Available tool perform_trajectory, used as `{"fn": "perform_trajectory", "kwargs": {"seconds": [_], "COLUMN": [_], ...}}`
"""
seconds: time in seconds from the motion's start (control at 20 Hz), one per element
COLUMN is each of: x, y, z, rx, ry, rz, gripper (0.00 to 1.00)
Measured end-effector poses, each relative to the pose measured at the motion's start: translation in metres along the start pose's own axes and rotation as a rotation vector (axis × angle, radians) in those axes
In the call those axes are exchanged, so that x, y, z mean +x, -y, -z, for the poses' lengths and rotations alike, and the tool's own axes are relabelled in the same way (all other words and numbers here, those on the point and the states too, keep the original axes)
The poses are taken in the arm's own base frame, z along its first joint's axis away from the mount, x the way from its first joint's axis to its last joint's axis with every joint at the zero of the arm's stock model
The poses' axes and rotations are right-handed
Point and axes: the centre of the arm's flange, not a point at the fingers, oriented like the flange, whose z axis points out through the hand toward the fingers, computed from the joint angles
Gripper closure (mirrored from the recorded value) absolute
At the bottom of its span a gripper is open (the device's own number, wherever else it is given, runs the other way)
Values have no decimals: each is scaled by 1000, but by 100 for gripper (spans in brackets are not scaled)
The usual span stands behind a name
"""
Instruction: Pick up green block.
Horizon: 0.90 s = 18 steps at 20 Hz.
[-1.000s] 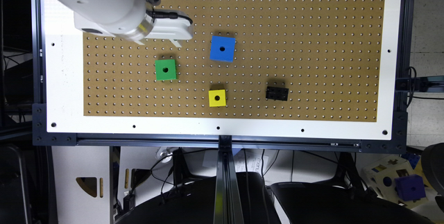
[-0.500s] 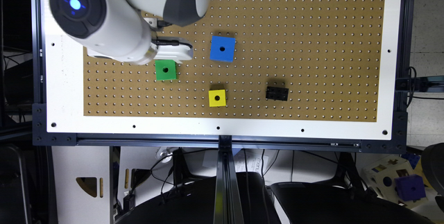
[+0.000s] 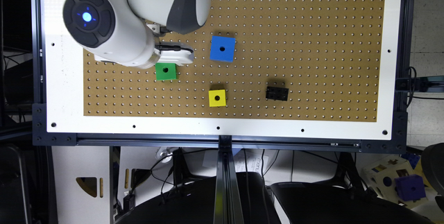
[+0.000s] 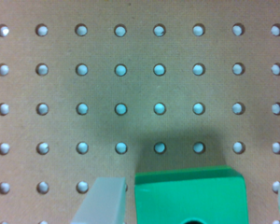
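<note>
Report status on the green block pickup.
Claw open, fingers either side of green block. Block on pegboard, not lifted. Nothing in the way.

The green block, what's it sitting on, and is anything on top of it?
The green block rests on the brown pegboard. Nothing lies on its visible top face, which has a round dark hole. The white tool straddles it, open; the arm covers the block's far edge in the exterior view.

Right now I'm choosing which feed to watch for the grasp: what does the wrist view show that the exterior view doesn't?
Wrist view alone: the claw's fingers open, either side of the green block. Exterior view alone: the blue cube, yellow cube, a black part and the arm. Both share the green block on the pegboard.
</note>
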Motion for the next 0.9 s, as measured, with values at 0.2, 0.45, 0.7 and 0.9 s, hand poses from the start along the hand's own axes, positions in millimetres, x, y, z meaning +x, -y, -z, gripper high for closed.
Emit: {"fn": "perform_trajectory", "kwargs": {"seconds": [0.2, 0.45, 0.7, 0.9], "x": [6, 15, 15, 18], "y": [7, 18, 19, 20], "z": [-6, -6, -19, -21], "rx": [9, 21, 17, 19], "ry": [-9, -20, -11, -19], "rz": [4, 9, 9, 6], "gripper": [0, 0, 0, 100]}}
